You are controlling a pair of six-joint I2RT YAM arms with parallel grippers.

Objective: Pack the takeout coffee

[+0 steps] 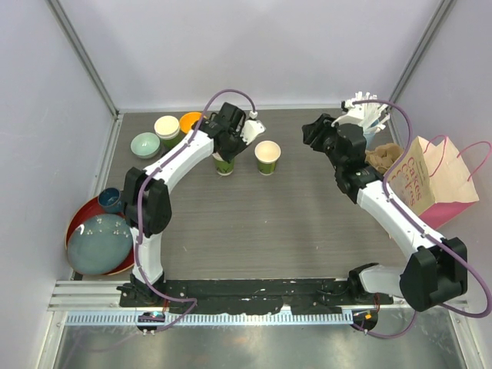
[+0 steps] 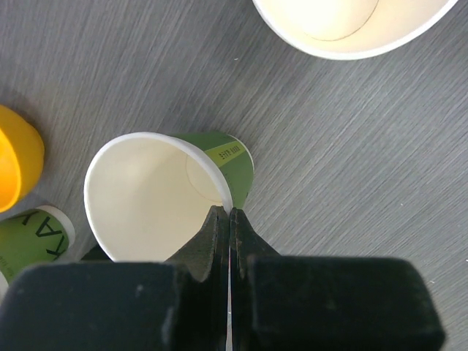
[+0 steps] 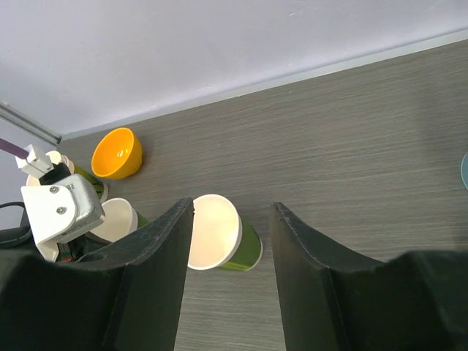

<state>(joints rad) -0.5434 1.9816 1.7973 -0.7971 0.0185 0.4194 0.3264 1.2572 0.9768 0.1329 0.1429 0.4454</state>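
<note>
Two green paper cups, white inside and without covers, stand at the back of the table. My left gripper [image 1: 226, 152] is shut on the rim of the left cup [image 1: 224, 164], one finger inside and one outside; the left wrist view shows the cup [image 2: 146, 197] with its wall pinched between the closed fingers [image 2: 229, 213]. The second cup [image 1: 267, 157] stands free just to the right, its rim also at the top of the left wrist view [image 2: 351, 29]. My right gripper [image 1: 312, 132] hangs open to its right, above the table. In the right wrist view this cup [image 3: 247, 247] shows between the spread fingers [image 3: 232, 208], apart from both.
A pink paper bag [image 1: 434, 181] stands open at the right, with a light-blue cup of straws [image 1: 369, 115] behind it. An orange bowl [image 1: 190, 121], a white-rimmed cup [image 1: 167, 127] and a pale green bowl [image 1: 145, 144] sit at the back left. A red plate [image 1: 77, 219] with a blue bowl lies lower left.
</note>
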